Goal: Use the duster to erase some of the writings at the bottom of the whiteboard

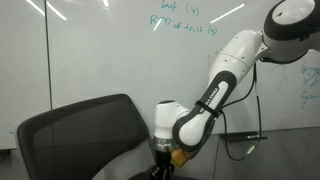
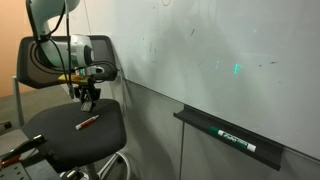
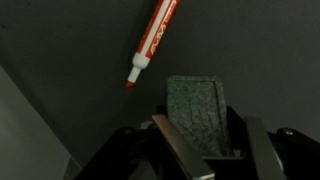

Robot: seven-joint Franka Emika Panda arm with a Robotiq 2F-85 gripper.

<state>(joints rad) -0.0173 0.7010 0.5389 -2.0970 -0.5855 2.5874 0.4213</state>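
My gripper (image 3: 205, 150) is shut on the duster (image 3: 198, 110), a block with a grey felt face and black sides, just above a black chair's seat. It also shows in both exterior views (image 1: 160, 168) (image 2: 89, 100); the duster is hidden in the first but shows in the second. The whiteboard (image 1: 100, 50) (image 2: 220, 60) fills the wall behind the chair. Small faint teal-green writings (image 2: 237, 69) sit low on it, well away from my gripper. More teal scribbles (image 1: 308, 85) show at the frame's edge. Larger green words (image 1: 180, 20) run along the top.
A red marker (image 3: 155, 40) (image 2: 88, 123) lies on the black chair seat (image 2: 60, 145) beside the duster. The chair's mesh back (image 1: 75, 135) stands near my arm. A narrow ledge (image 2: 200, 120) under the board holds a marker (image 2: 238, 140). A cable (image 1: 245, 135) hangs by the arm.
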